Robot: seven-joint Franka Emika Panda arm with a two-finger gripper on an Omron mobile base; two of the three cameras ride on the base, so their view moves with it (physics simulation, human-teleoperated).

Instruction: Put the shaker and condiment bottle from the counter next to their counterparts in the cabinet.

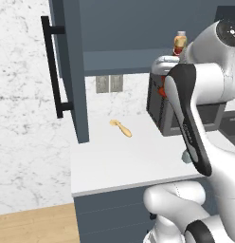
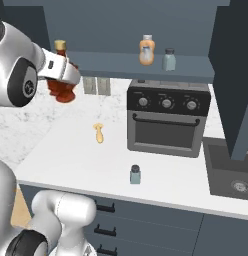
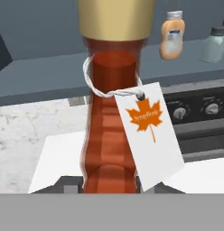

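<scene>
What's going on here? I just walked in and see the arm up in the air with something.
The gripper is shut on the condiment bottle, held up off the counter near the open cabinet. On the shelf stand the pale orange bottle and a small shaker. The other shaker is on the counter, in front of the toaster oven.

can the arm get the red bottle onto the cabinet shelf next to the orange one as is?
Probably yes. The pincer holds the condiment bottle lifted at shelf height, the cabinet door is open, and the shelf left of the orange bottle looks free.
</scene>
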